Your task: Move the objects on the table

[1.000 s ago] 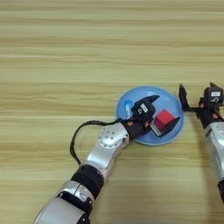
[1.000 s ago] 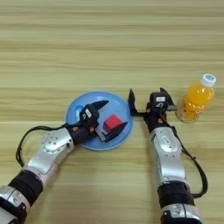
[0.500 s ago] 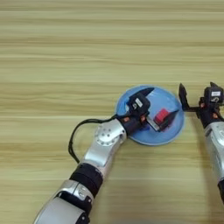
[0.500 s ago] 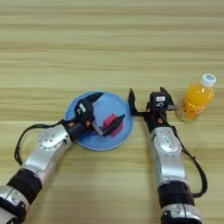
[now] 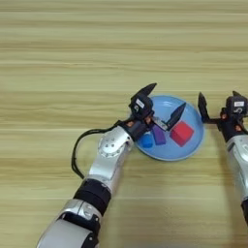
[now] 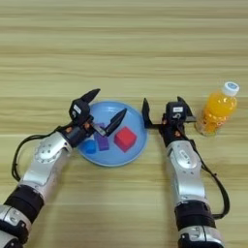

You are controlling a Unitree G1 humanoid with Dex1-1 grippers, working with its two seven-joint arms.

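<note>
On the round light-blue plate (image 6: 116, 157) lie all three objects: a red cube (image 6: 125, 138) at the right, a flat purple bar (image 6: 101, 142) in the middle, and a blue tube (image 6: 89, 147) at the left, partly under my left wrist with its white end hidden. My left gripper (image 6: 105, 107) hangs open over the plate's left half, one finger pointing up past the rim and the other up to the right above the cube, with nothing between them. My right gripper (image 6: 162, 107) stands open just right of the plate, holding nothing.
An orange juice bottle (image 6: 216, 110) with a white cap stands upright to the right of my right gripper. The tan wooden table (image 5: 72, 58) stretches bare above and left of the plate.
My left gripper has opened a little wider. The red cube still rests on the plate. The right arm has not moved.
</note>
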